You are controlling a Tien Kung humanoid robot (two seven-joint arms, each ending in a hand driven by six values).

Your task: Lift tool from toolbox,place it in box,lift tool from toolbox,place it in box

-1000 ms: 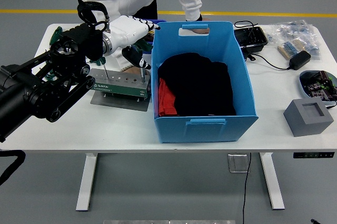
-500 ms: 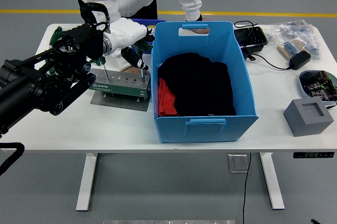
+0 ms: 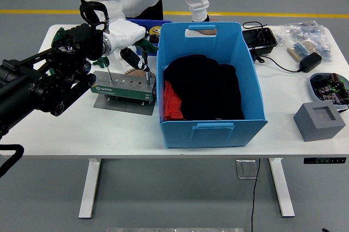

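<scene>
A green toolbox (image 3: 123, 85) stands on a grey plate (image 3: 121, 104) at the table's left, with thin screwdriver shafts (image 3: 108, 71) sticking up from it. My left hand (image 3: 130, 36), in white, hovers just above the toolbox's back right end; its fingers are closing around a screwdriver's handle there, the dark thumb (image 3: 134, 59) hanging down towards the toolbox. Right beside it stands the big blue box (image 3: 212, 128), holding black cloth (image 3: 210, 87) and a red item (image 3: 172, 104). My right arm is out of view.
A person in white stands at the far side, one hand (image 3: 204, 25) behind the blue box's far wall. A small blue bin (image 3: 140, 23) sits behind my hand. At the right lie a black tray (image 3: 259, 38), a power adapter (image 3: 308, 62), bags (image 3: 305, 31) and a grey block (image 3: 319, 120).
My left hand has moved a little to the left and down, still above the green toolbox. The person and the boxes have not moved.
</scene>
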